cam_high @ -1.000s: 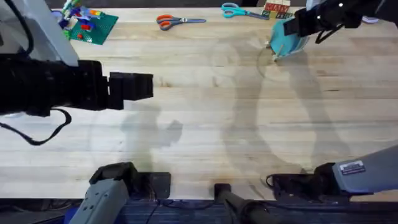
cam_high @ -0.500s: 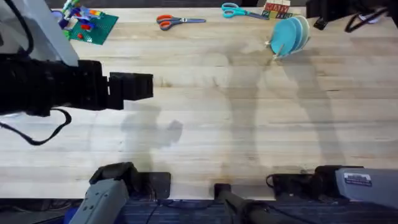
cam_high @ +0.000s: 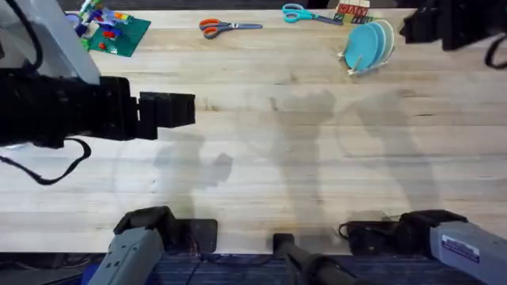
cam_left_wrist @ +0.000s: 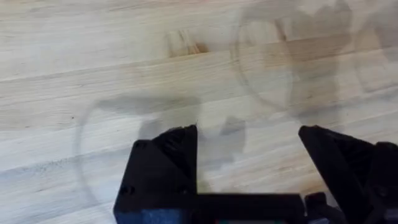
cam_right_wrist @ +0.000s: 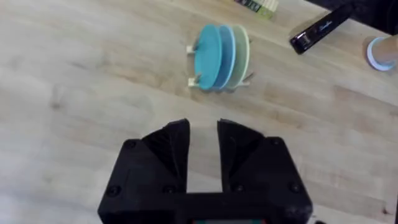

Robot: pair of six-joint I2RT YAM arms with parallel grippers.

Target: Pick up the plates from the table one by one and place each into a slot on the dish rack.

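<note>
- Three plates are seen standing upright in the dish rack (cam_high: pixel 363 65) at the far right of the table (cam_high: pixel 261 134): the teal plate (cam_right_wrist: pixel 208 57), the pale blue plate (cam_right_wrist: pixel 226 55) and a cream plate (cam_right_wrist: pixel 242 55) behind them
- No plate is seen lying flat on the table, so the task is judged complete or nearly so
- The right gripper (cam_right_wrist: pixel 203 146) is held above bare wood near the rack, its fingers slightly parted with nothing between them
- The left gripper (cam_left_wrist: pixel 249 155) is spread wide over bare wood at the left side, holding nothing
- The step in hand is judged to be a withdrawal; it would best be made up and away from the rack, so that no plate is knocked from its slot
- Compared with a second ago, the right arm has been lifted clear of the rack, where it was then seen over the teal plate; the left arm has not moved
</note>
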